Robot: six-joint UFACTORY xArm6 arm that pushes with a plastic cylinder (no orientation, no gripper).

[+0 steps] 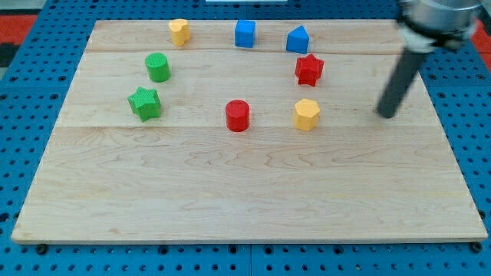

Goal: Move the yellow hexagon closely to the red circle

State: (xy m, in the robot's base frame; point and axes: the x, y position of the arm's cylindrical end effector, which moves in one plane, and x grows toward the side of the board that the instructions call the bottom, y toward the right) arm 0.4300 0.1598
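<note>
Yellow hexagon: it stands on the wooden board, a little right of the middle, nearer to the top edge than to the bottom edge.
Red circle: it stands to the view's left of the yellow hexagon, on almost the same line, near but not touching.
Between the two: only bare wood; no block stands in the gap.
Red star: just above the yellow hexagon, toward the top edge, apart from it.
Blue blocks: a triangular blue block stands above the red star, and a blue cube is to its left, both close to the top edge.
Second yellow block: near the top edge, left of the blue cube; its shape I cannot tell surely.
Green circle and green star: on the left part of the board, well apart from the red circle.
My tip: it is at the view's right of the yellow hexagon, about the same height, well apart, touching no block.
Gripper state: the arm carries only a dark rod, so there are no jaws that could be apart or together.
</note>
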